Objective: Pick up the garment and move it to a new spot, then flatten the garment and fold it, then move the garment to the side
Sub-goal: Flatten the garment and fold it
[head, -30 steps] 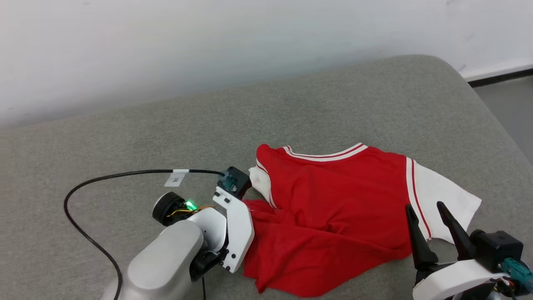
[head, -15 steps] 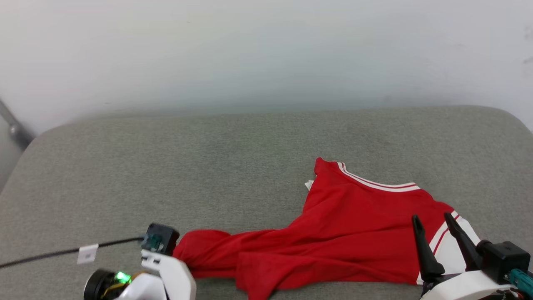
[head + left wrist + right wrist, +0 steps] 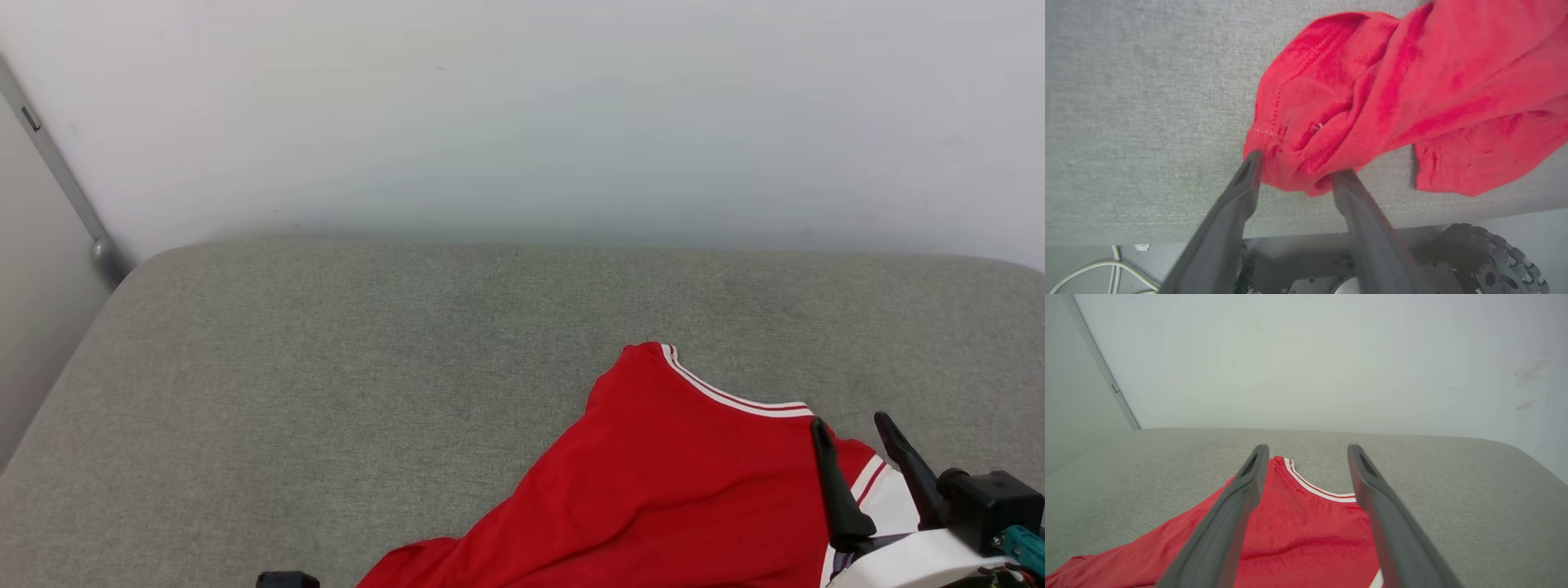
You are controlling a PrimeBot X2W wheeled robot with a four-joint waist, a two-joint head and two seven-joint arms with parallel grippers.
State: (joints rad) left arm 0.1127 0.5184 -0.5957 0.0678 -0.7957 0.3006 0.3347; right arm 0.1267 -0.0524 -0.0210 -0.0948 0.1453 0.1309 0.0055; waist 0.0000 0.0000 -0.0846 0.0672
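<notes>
The garment (image 3: 669, 490), red with white-and-red striped trim at the collar, lies spread on the grey cushion (image 3: 326, 367) at the lower right of the head view. In the left wrist view a bunched red hem of the garment (image 3: 1372, 81) sits near the cushion's front edge. My left gripper (image 3: 1297, 166) is open there, its two fingertips apart on either side of the bunch. My right gripper (image 3: 849, 423) hovers open over the garment's right shoulder with nothing between its fingers. In the right wrist view the right gripper (image 3: 1308, 448) points over the garment (image 3: 1306, 535) toward the collar.
A pale wall rises behind the cushion. A grey metal strip (image 3: 57, 171) runs down the wall at the far left. Below the cushion's front edge are my base's wheel (image 3: 1490, 253) and a white cable (image 3: 1118, 269).
The head camera has swung, shifting the whole picture. My left gripper dragged the garment's hem out to the left, stretching the cloth, and has now opened its jaws. The right gripper stays open.
</notes>
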